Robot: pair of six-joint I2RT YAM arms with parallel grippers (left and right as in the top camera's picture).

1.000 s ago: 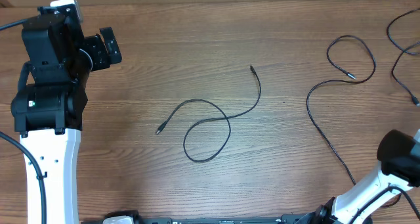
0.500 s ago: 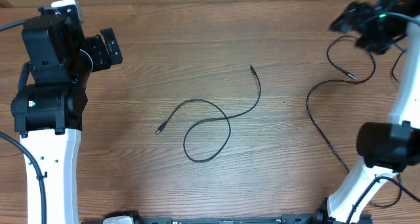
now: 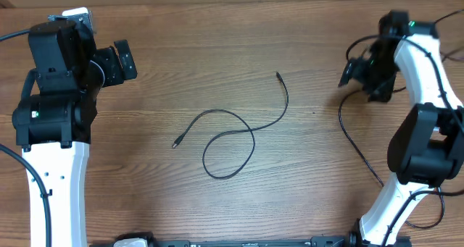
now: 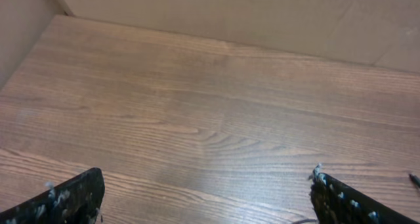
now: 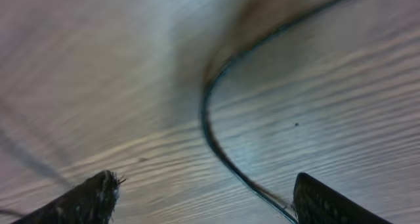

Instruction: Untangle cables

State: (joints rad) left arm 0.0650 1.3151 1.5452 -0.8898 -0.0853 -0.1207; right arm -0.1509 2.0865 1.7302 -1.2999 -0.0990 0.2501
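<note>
a looped cable (image 3: 287,101) is seen lying alone at the middle of the wooden surface (image 3: 217,51), with a plug at each end. a second cable (image 3: 341,120) is laid along the right side, near the right jaws, which are spread wide with nothing held. the left jaws are likewise released, at the far left, well apart from both cables.

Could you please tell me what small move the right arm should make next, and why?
Probably lower the right claw straight down and close it on the cable. In the right wrist view it stands wide open above the table, with that curved cable lying inside its span, though the picture is blurred.
</note>
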